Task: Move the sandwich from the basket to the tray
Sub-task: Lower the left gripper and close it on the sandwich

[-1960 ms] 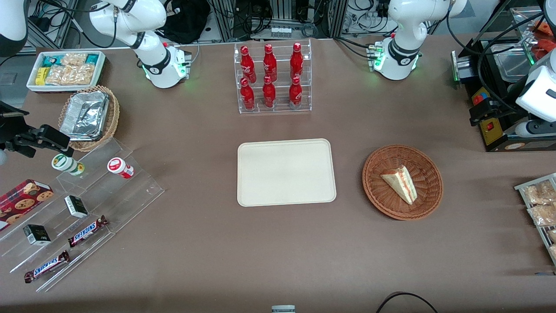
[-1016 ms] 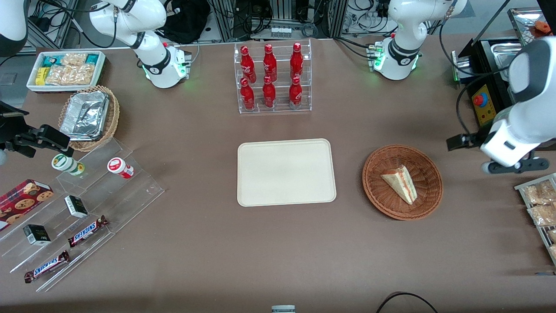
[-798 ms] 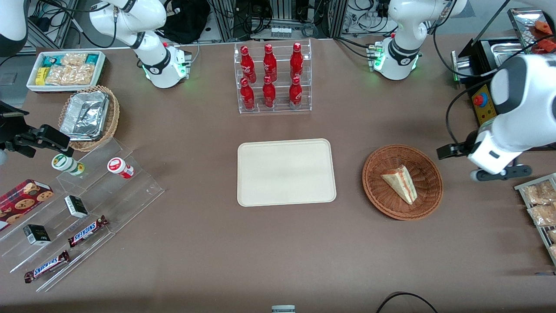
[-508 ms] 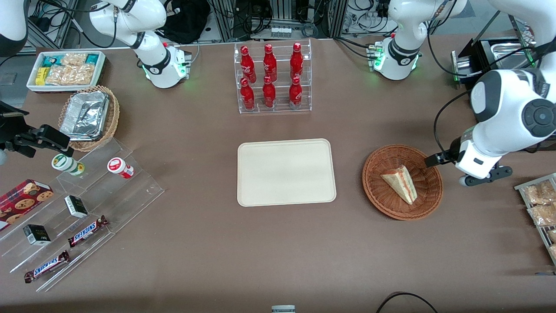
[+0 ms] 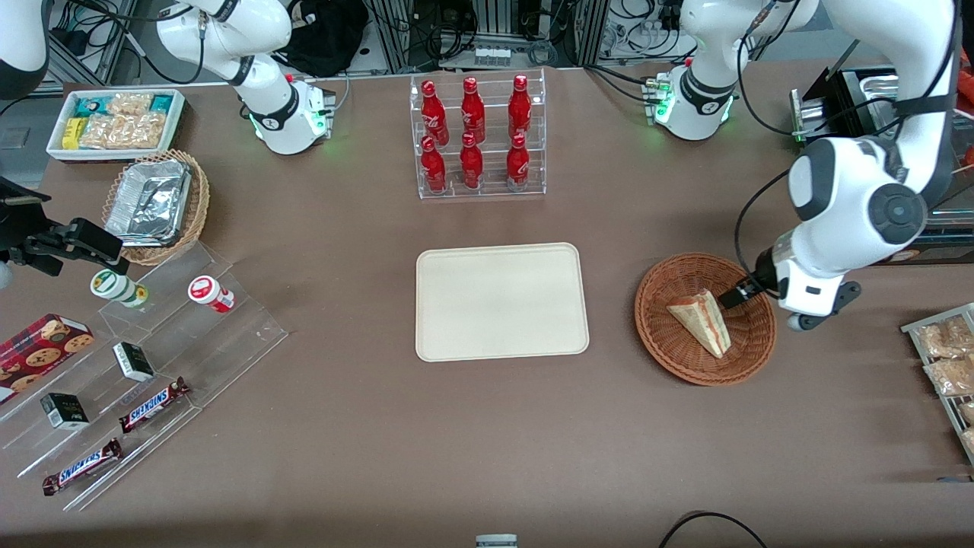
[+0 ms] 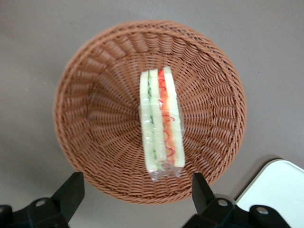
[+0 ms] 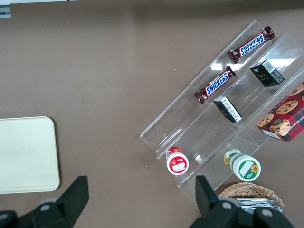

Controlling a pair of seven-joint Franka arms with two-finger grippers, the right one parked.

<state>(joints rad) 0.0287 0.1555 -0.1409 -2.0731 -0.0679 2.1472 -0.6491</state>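
The sandwich (image 5: 701, 321), a pale wedge with red-orange and green layers, lies in the round reddish-brown wicker basket (image 5: 660, 304). My left gripper (image 5: 740, 295) hovers over the basket's rim on the working arm's side, well above the sandwich and not touching it. In the left wrist view the sandwich (image 6: 161, 126) lies wrapped in clear film at the middle of the basket (image 6: 95, 118), and the gripper (image 6: 137, 194) is open, its fingers (image 6: 71, 190) wide apart with nothing between them. The cream tray (image 5: 502, 301) lies bare beside the basket, toward the parked arm; its corner (image 6: 280, 190) shows at the wrist.
A clear rack of red bottles (image 5: 475, 137) stands farther from the front camera than the tray. A rack of snack packets (image 5: 947, 358) and black equipment (image 5: 860, 114) sit at the working arm's end. A tan basket with foil containers (image 5: 156, 205) and an acrylic snack shelf (image 5: 137, 365) are at the parked arm's end.
The left arm has swung in from the working arm's end of the table, and its open gripper now hangs over the basket's rim. Sandwich, basket and tray have not moved.
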